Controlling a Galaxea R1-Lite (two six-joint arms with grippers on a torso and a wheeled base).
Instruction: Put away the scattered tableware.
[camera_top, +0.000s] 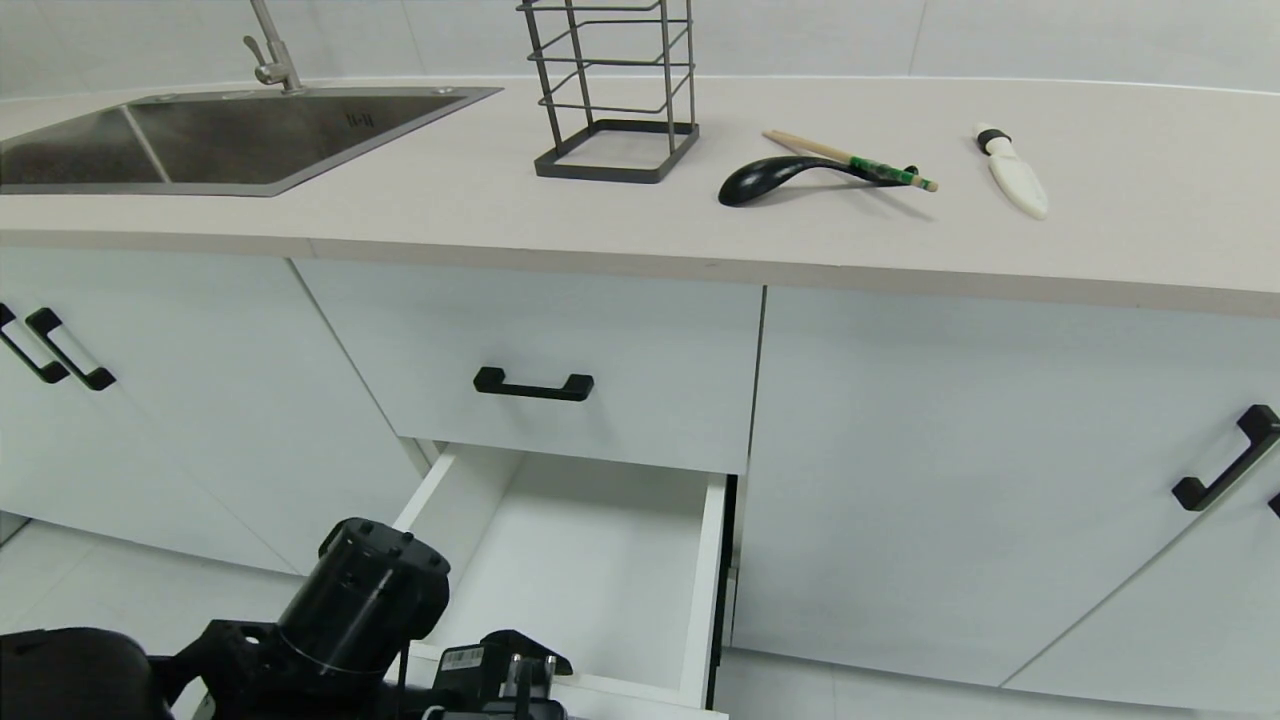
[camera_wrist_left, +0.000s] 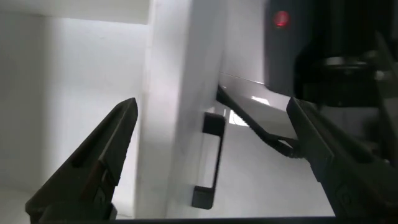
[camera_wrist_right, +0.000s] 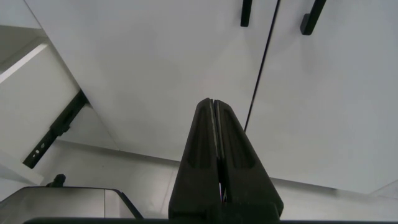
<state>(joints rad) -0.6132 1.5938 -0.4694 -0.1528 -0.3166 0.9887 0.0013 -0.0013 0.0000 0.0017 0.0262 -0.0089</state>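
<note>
- A black spoon is seen lying on the counter, to the right of the wire rack.
- A pair of chopsticks is laid across the handle of the spoon, touching it.
- A white knife with a black band is placed further right on the counter, apart from the spoon and chopsticks.
- A sink is set in the counter at the left.
- Below the counter the lower drawer is pulled out, and its inside is shown white and bare.
- The left claw is held spread - its two fingers are placed on either side of the drawer's front panel, just above the black handle. No contact with the panel can be made out.
- The right claw is pressed together with nothing between its fingers - it is pointed at the white cabinet doors, low beside the drawer.
</note>
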